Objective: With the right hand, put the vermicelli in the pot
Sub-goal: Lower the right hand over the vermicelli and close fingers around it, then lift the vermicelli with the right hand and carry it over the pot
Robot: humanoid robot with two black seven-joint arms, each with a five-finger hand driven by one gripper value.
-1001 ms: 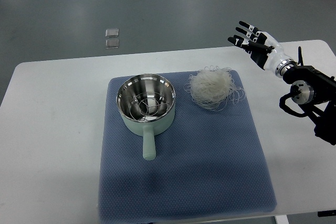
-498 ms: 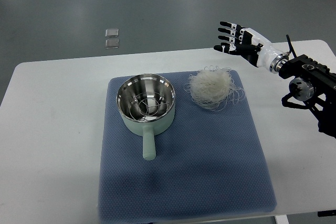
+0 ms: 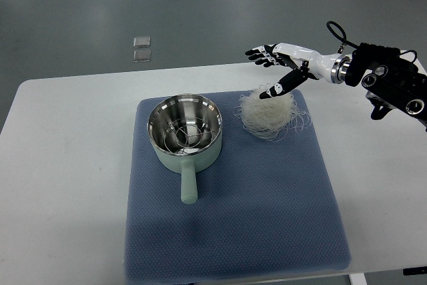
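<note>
Above vermicelli (image 3: 269,113) | right hand (image 3: 279,65) moved in from table edge | fingers spread, empty

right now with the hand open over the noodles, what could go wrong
The vermicelli is a loose nest with strands straggling over the blue mat; the open right robot hand may lift only part of it. Trailing strands could drape over the pot rim or snag its inner wire rack.

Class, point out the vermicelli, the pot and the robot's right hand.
vermicelli (image 3: 269,113), top view, middle of the noodle nest.
pot (image 3: 183,159), top view, pale green outer wall near the handle.
right hand (image 3: 280,66), top view, middle of the palm.
</note>
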